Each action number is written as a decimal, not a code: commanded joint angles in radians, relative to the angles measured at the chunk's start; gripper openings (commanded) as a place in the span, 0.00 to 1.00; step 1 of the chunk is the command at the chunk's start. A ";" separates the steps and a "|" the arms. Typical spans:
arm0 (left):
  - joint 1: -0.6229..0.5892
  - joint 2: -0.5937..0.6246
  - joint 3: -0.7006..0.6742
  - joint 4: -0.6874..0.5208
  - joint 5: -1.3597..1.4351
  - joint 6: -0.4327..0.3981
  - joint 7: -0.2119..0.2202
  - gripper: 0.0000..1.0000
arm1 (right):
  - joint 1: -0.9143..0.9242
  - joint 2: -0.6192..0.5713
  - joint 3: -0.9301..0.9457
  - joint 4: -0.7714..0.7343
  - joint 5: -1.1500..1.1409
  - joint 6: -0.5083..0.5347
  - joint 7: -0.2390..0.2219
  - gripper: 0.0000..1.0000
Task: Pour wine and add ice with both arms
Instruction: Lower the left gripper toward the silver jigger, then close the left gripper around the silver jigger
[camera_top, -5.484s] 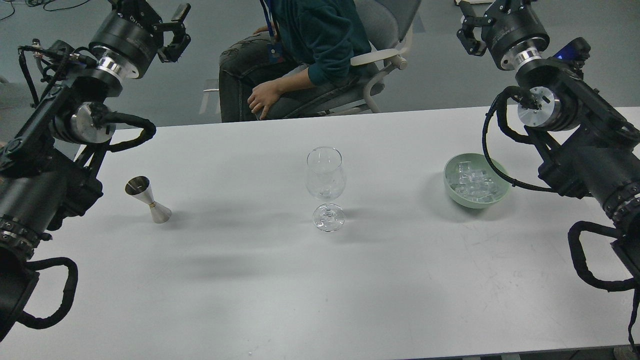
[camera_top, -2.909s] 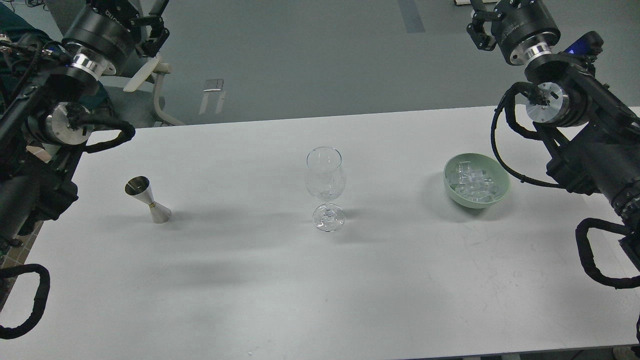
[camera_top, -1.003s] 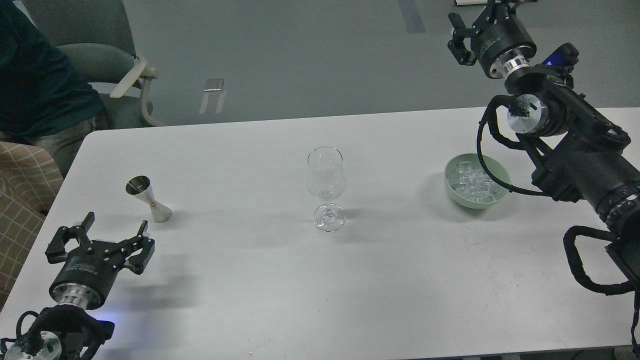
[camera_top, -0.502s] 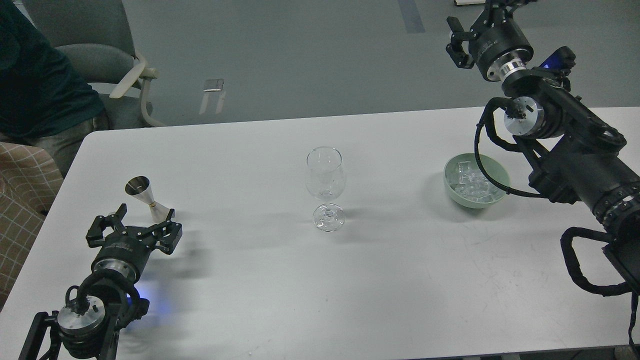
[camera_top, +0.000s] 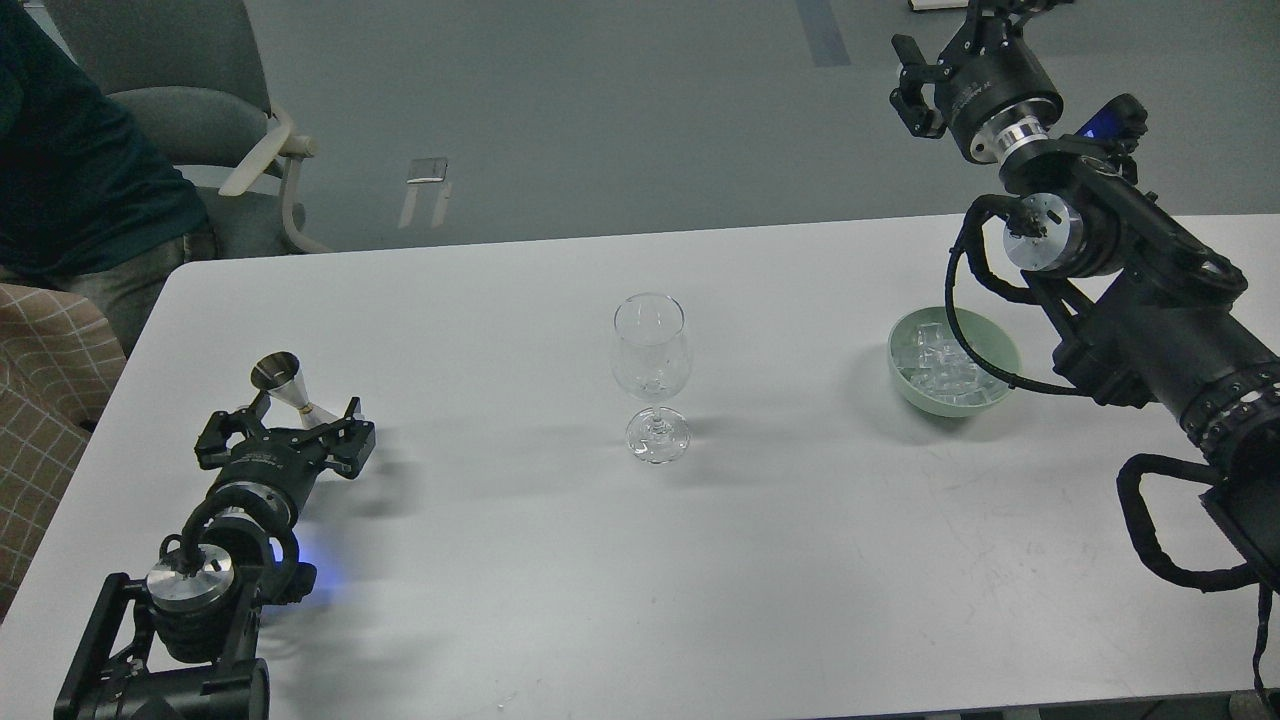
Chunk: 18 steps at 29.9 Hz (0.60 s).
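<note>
Left pincer (camera_top: 287, 425) is sitting low over the tabletop (camera_top: 560, 560) at about 8 o'clock from the wine glass (camera_top: 651, 375); fingers are standing spread, one on each side of the steel jigger (camera_top: 290, 385), not yet pinching it; jigger is standing upright just beyond the pincer body. Wine glass is standing upright at centre, looking empty. Green bowl (camera_top: 998, 385) is lying at 3 o'clock from the glass, well apart; ice (camera_top: 938, 362) is lying heaped inside it. Right pincer (camera_top: 935, 60) is hanging high at 1 o'clock, beyond the tabletop's far edge; its fingers are spread. A seated person (camera_top: 70, 170) is showing at 10 o'clock.
</note>
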 joint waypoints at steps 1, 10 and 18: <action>-0.024 0.003 0.004 0.033 0.000 0.000 0.000 0.98 | 0.001 0.002 0.000 0.000 -0.001 0.000 0.000 1.00; -0.054 0.017 0.013 0.050 0.000 0.002 -0.011 0.81 | -0.002 0.002 0.000 0.000 -0.001 -0.002 0.000 1.00; -0.061 0.037 0.013 0.058 0.001 -0.002 -0.014 0.59 | -0.002 0.002 0.000 0.000 -0.001 -0.005 0.000 1.00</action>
